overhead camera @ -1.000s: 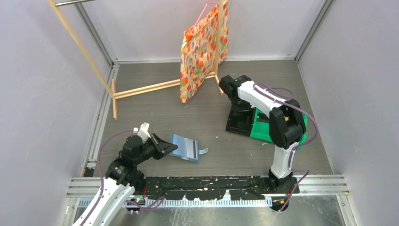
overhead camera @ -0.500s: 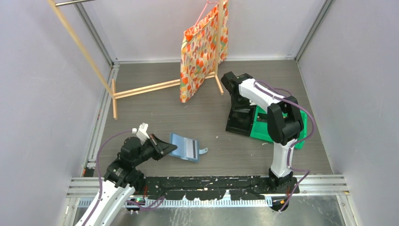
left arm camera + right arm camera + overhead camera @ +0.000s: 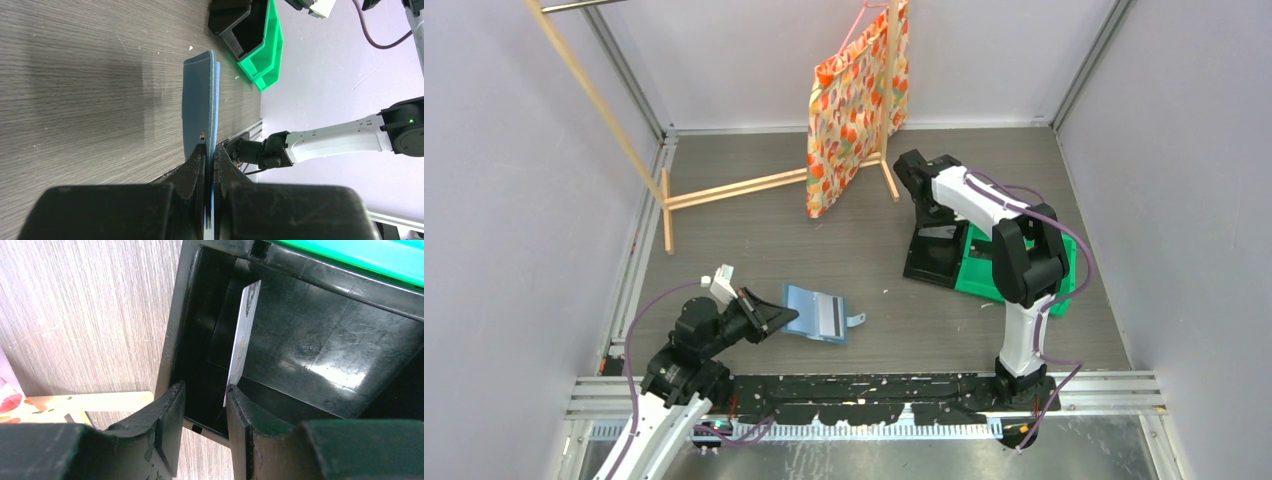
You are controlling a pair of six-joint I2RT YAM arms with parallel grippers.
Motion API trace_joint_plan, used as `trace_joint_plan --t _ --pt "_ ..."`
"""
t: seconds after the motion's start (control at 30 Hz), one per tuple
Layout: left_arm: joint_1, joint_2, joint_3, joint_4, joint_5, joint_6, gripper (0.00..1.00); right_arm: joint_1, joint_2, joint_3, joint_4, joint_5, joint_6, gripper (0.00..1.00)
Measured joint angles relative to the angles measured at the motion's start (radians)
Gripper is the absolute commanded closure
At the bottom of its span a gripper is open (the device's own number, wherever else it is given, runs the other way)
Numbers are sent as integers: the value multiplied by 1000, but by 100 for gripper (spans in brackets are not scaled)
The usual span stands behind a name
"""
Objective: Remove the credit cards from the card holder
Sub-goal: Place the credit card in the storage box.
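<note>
The left hand (image 3: pixel 776 318) is clamped on the near-left edge of the card holder (image 3: pixel 816 314), low and left of centre in the overhead view. In the left wrist view the two fingers press together on the teal cover, and the holder (image 3: pixel 200 110) runs straight away from them, seen edge-on. From above it is held opened out above the counter (image 3: pixel 754 250), pale blue inside facing up, its long axis running from the left hand towards the lower middle of the frame. A pale card with a dark stripe still seems to sit in one of its sleeves.

The right hand (image 3: pixel 205 388) hangs over the black bin (image 3: pixel 310 340) at right of centre, beside the green bin (image 3: pixel 984 275). Its jaws stand apart and grip nothing. A whitish credit card (image 3: pixel 243 335) stands on edge inside the black bin, its lower end just beside the inner face of one finger and its long axis pointing into the bin, so it looks released there.

The next move probably turns on the gap between the right hand and the holder, which are well apart: the holder lies down and to the left of that hand. The left hand is the nearer one but is busy holding up the holder, so the free right hand would have to cross to the holder's open far end.
</note>
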Motion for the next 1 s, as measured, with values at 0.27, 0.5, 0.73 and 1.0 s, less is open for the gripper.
trace_joint_plan --t 0.27,0.5,0.73,1.0 --pt "0 -3 -1 0 0 -2 99 0 0 0 27 26 0 59" --pt "0 0 -1 1 0 -2 99 0 0 23 34 44 0 60" --pt "0 0 -13 1 1 -4 99 0 -2 35 61 39 -2 62" --pt "0 13 -26 11 5 -19 100 1 -73 24 106 33 -113 63"
